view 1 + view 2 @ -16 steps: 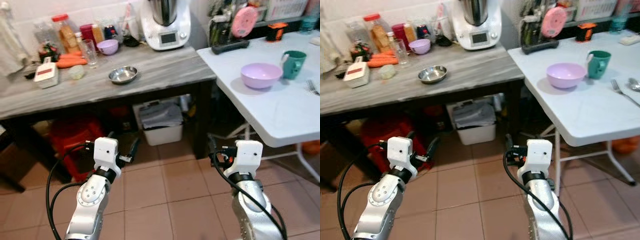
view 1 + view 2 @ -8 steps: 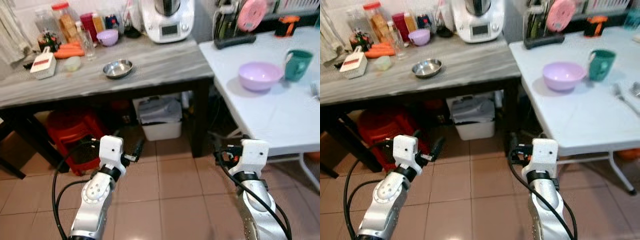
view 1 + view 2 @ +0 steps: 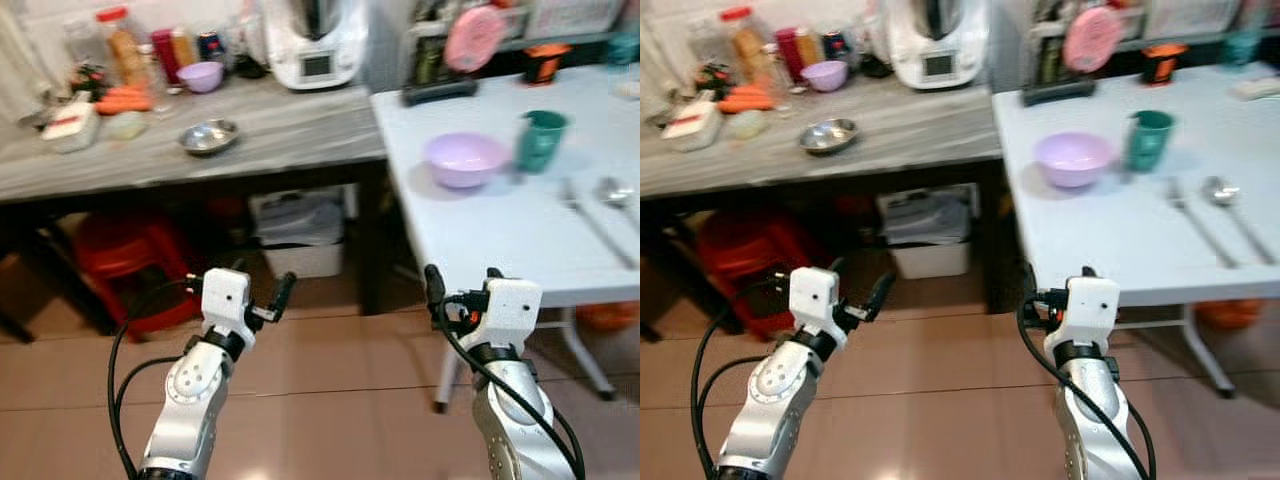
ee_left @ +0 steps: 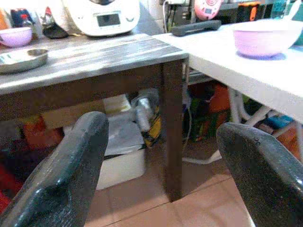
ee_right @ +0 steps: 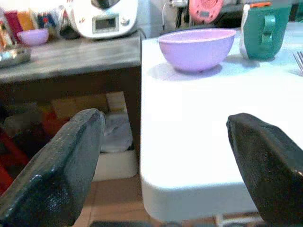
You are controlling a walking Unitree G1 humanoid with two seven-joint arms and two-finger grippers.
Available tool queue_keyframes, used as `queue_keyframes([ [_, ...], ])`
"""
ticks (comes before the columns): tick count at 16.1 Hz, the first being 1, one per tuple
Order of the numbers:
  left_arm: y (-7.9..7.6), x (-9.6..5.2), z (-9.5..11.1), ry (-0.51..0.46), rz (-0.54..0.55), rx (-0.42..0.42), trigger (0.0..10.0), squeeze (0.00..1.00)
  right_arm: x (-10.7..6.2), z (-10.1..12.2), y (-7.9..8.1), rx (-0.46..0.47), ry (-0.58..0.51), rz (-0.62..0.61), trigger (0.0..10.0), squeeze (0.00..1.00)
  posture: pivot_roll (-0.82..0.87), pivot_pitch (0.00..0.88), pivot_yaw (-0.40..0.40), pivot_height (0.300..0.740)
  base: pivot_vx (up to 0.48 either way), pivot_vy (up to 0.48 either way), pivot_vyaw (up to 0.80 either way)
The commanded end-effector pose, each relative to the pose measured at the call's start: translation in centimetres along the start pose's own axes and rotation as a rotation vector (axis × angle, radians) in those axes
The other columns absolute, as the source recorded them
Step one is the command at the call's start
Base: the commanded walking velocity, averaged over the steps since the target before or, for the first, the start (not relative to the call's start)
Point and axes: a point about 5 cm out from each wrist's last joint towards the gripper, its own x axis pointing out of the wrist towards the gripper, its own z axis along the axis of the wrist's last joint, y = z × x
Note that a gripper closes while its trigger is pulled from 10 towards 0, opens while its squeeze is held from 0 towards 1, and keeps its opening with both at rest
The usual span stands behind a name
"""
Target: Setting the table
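A white counter (image 3: 520, 230) stands at two o'clock over a tiled floor (image 3: 330, 400), bearing a purple bowl (image 3: 462, 159), green mug (image 3: 538, 141), fork (image 3: 584, 208) and spoon (image 3: 612, 192). Both bowl and mug interiors are unclear. Left gripper (image 4: 161, 156) and right gripper (image 5: 165, 156) hang low, jaws spread.

Round purple plastic bowl (image 3: 1073, 158) and green cup (image 3: 1149, 139) side by side on white table (image 3: 1120, 240), thin metal fork (image 3: 1193, 220) and spoon (image 3: 1230, 207) nearby.
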Motion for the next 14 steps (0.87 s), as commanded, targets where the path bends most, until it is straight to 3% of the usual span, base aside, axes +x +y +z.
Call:
queue_keyframes([
  [1,0.95,-0.44,-0.20,0.018,0.024,0.011,10.0,0.00,0.03,0.19,0.65,0.008,-0.006,0.020,10.0,0.00,-0.08,0.032,0.127,0.740,0.000,-0.405,0.00],
  [14,0.69,-0.33,-0.40,0.027,0.006,-0.002,10.0,0.00,0.15,0.19,0.65,0.009,-0.006,0.015,10.0,0.00,-0.08,0.032,0.125,0.740,0.000,-0.404,0.00],
])
